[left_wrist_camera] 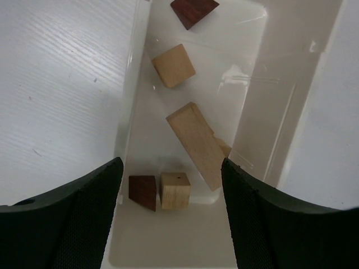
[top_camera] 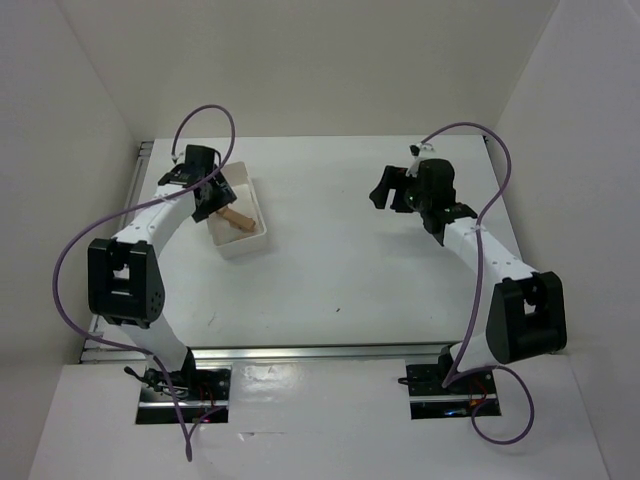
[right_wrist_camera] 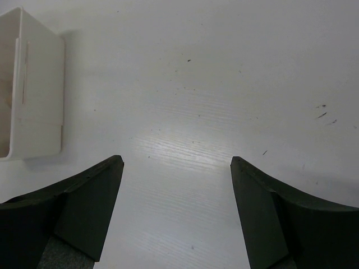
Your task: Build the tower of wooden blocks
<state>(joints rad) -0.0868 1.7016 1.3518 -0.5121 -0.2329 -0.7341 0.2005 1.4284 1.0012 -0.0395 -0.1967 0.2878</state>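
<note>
The wood blocks lie loose in a white tray (left_wrist_camera: 263, 84). In the left wrist view I see a maroon piece (left_wrist_camera: 193, 11), a tan cube (left_wrist_camera: 173, 65), a tan plank (left_wrist_camera: 202, 144), a maroon wedge (left_wrist_camera: 142, 191) and a second tan cube (left_wrist_camera: 175, 190) touching it. My left gripper (left_wrist_camera: 171, 166) hangs open over the tray's near end, with the wedge and cube below the gap and nothing held. The right gripper (right_wrist_camera: 176, 161) stands open above bare table. No wood block tower is in view.
The tray (top_camera: 243, 247) sits at the back left of the white table (top_camera: 340, 260), with the left gripper (top_camera: 208, 198) over it. The right gripper (top_camera: 383, 190) is at the back right. White walls enclose the table on three sides.
</note>
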